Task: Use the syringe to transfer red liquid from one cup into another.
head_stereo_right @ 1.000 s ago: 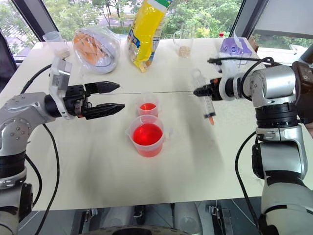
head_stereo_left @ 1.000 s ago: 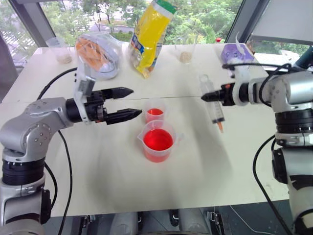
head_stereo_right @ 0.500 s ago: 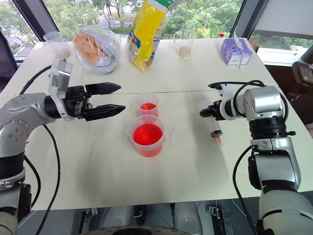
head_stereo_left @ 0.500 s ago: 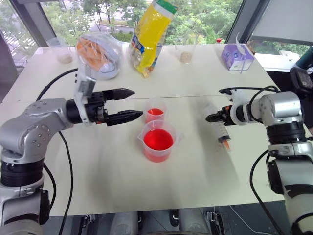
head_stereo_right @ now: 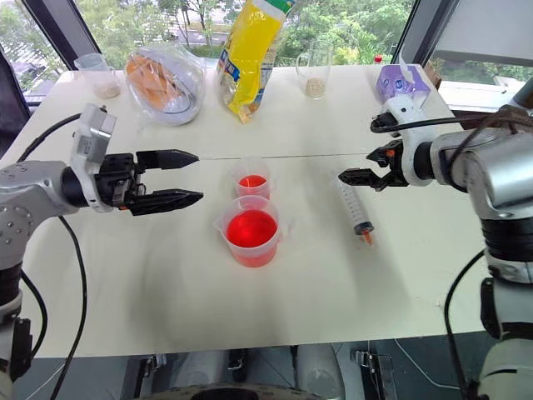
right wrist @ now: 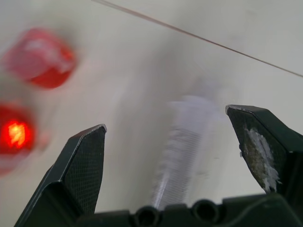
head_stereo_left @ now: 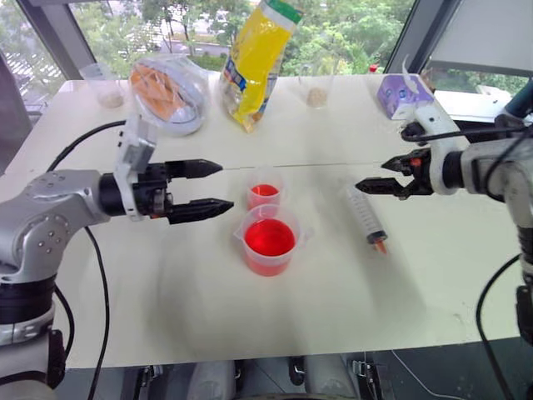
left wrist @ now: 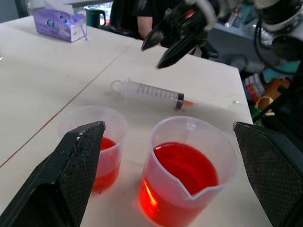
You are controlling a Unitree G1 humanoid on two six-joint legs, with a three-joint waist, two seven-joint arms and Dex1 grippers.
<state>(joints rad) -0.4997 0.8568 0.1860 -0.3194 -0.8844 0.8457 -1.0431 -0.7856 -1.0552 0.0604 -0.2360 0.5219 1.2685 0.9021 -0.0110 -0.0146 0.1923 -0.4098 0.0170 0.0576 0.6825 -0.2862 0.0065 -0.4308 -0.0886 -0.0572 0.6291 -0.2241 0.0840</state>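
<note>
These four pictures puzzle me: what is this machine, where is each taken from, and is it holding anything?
It is a humanoid robot with two arms. Two pictures look down from its head; the other two come from cameras on its wrists. On the white table stand a wide clear spouted beaker of red liquid and a smaller clear cup of red liquid. A large clear plastic syringe lies flat. The left tool and the right tool are open, holding nothing.
</note>
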